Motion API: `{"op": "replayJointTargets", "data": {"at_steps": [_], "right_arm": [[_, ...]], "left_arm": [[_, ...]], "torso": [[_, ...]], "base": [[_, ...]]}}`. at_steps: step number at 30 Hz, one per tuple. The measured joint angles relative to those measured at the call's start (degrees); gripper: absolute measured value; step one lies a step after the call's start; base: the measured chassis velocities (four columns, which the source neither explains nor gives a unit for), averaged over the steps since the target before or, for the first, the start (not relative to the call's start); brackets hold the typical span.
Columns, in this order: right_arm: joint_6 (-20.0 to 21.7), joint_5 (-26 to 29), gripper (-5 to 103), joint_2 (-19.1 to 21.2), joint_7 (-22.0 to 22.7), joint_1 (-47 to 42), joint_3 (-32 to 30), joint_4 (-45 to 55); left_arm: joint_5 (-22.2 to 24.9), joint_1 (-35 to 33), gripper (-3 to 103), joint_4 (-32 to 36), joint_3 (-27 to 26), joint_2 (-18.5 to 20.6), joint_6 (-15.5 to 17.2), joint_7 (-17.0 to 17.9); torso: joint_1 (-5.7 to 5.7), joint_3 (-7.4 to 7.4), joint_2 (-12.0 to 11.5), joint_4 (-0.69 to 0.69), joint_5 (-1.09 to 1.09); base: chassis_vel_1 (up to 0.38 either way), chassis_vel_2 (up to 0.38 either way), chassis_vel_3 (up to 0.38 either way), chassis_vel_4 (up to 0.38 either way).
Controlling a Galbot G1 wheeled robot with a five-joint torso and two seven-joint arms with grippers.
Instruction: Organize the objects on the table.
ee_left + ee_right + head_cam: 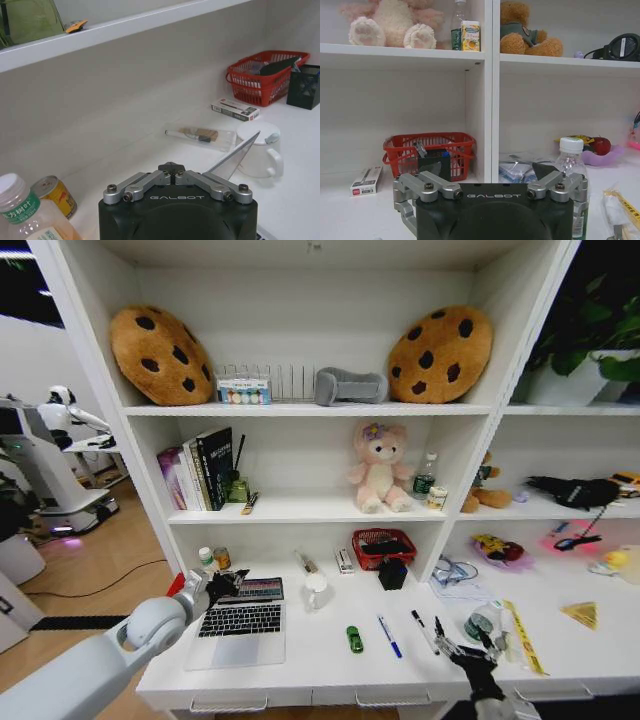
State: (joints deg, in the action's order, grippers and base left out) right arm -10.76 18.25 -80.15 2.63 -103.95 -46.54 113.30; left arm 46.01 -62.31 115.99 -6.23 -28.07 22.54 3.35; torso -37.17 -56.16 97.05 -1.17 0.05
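The left gripper (222, 587) hangs at the laptop's (243, 624) far left corner, jaws drawn together on nothing that I can make out; the lid edge rises just beyond them. Judging by this, the step is closing the lid: press from behind its top edge, evenly. The right gripper (462, 652) waits low at the near right, jaws spread. The laptop is slim and silver, open on the white surface (330, 665), with the green toy car (354, 639) and pens to its right.

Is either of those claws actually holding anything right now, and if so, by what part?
The left gripper holds nothing. The right gripper holds nothing.
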Motion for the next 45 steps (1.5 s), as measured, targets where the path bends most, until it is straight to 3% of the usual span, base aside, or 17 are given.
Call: {"op": "replayJointTargets", "data": {"at_steps": [13,17,20,24,28,33,34,35,37,44,45], "right_arm": [[-0.27,0.55,100,-0.19,-0.04,0.34,0.26,-0.35],[-0.27,1.26,100,-0.05,-0.03,0.24,-0.08,-0.37],[-0.30,1.63,100,0.07,-0.03,0.12,-0.24,-0.54],[-0.31,1.68,100,0.25,-0.03,0.24,-0.12,-0.62],[-0.24,1.69,100,0.47,0.16,0.57,0.14,-0.63],[1.39,1.28,100,1.15,0.46,0.66,0.80,0.39],[1.82,0.68,100,1.41,0.56,0.44,1.29,0.65],[1.82,0.68,100,1.41,0.56,0.44,1.29,0.65],[2.15,-1.24,100,1.89,0.60,-0.33,2.43,0.66],[3.07,-5.71,100,3.17,0.62,-2.28,4.12,1.00],[3.12,-7.05,100,3.76,0.89,-2.52,4.34,1.01]], "left_arm": [[-2.40,-11.92,0,8.04,-4.51,1.36,1.60,-0.06],[-5.50,-20.02,0,9.41,-8.05,0.19,1.81,-0.81],[-11.26,-29.90,0,9.74,-13.44,-1.67,1.09,-3.19],[-14.43,-36.00,0,9.07,-16.09,-4.16,0.02,-4.17],[-15.29,-37.91,0,8.73,-17.27,-6.70,-0.79,-3.90],[-13.30,-35.81,0,8.65,-21.27,-13.43,-2.21,0.90],[-12.05,-34.42,0,8.36,-22.32,-15.41,-3.39,4.92],[-12.05,-34.42,0,8.36,-22.32,-15.41,-3.39,4.92],[-10.21,-33.30,-1,7.92,-24.14,-18.14,-5.07,9.79],[-9.94,-32.82,3,7.66,-29.19,-23.44,-7.93,14.10],[-10.05,-32.72,8,7.91,-30.21,-24.76,-8.57,15.02]], "torso": [[0.00,0.00,0.00,-0.01,0.00],[0.00,0.00,0.00,0.00,-0.01],[0.00,0.00,0.00,0.00,0.00],[0.01,0.01,0.00,0.01,-0.01],[0.01,0.01,0.00,0.00,0.01],[0.00,0.01,0.00,0.00,0.00],[0.00,0.01,0.00,0.00,-0.01],[0.00,0.01,0.00,0.00,-0.01],[0.00,0.00,-0.01,-0.01,0.00],[0.01,0.01,-0.01,-0.01,0.00],[0.00,0.00,-0.01,0.00,0.00]], "base": [[0.000,0.000,0.000,0.000],[0.000,0.000,0.000,0.000],[0.000,0.000,0.000,0.000],[0.000,0.000,0.000,0.000],[0.000,0.000,0.000,0.000],[0.000,0.000,0.000,0.000],[0.000,0.000,0.000,0.000],[0.000,0.000,0.000,0.000],[0.000,0.000,0.000,0.000],[0.000,0.000,0.000,0.000],[0.000,0.000,0.000,0.000]]}}
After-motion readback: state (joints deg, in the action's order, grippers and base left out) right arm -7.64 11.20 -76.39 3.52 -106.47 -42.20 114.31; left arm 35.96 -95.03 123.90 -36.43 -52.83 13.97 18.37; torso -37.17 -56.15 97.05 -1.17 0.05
